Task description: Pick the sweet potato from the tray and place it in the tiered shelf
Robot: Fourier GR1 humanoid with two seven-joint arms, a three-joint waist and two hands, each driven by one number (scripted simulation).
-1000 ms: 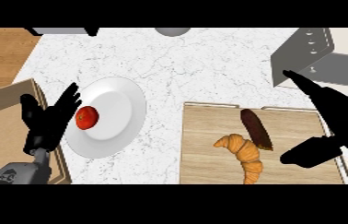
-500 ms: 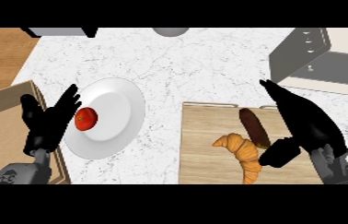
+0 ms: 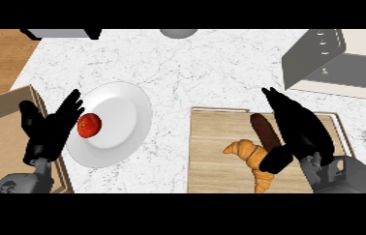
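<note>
A dark brown sweet potato (image 3: 262,129) lies on the wooden tray (image 3: 218,156) at the lower right, next to a golden croissant (image 3: 252,157). My right hand (image 3: 301,131) hovers open just right of the sweet potato, its fingers stretched toward the far side and its thumb over the croissant's edge. The grey tiered shelf (image 3: 320,60) stands at the far right. My left hand (image 3: 46,127) rests open at the left edge, fingers up.
A white plate (image 3: 121,114) with a red tomato (image 3: 88,125) sits left of the tray. A grey round object (image 3: 178,33) shows at the counter's far edge. An open brown box lies under the left hand.
My right hand has moved left across the tray, from its right edge to beside the sweet potato. The left hand has stayed put.
</note>
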